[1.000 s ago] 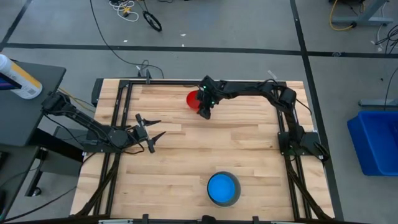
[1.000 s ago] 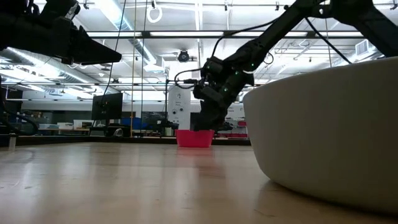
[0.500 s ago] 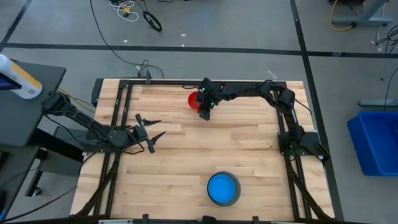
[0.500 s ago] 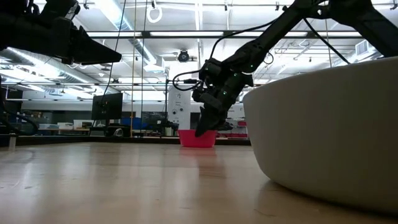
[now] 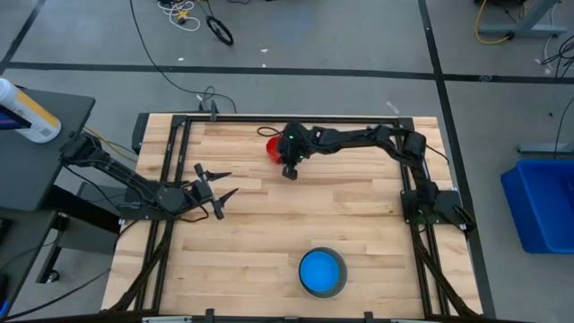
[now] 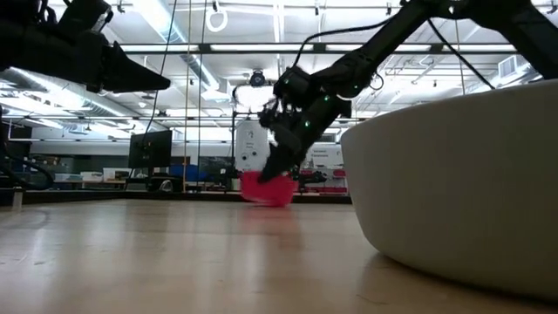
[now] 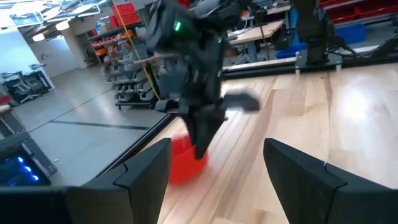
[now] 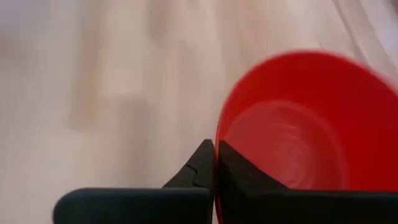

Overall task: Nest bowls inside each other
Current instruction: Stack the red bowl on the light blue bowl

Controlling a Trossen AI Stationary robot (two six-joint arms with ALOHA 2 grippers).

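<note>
Red bowl [image 5: 274, 143] at the table's [image 5: 269, 233] far edge — the right pincer [image 8: 214, 163] is clamped on its rim, tipping it up. Left pincer [image 5: 220, 191] hovers open, well apart. Near the front sits the grey bowl [image 5: 323, 274] with a blue one inside — nesting partly done, red yet to join.
</note>
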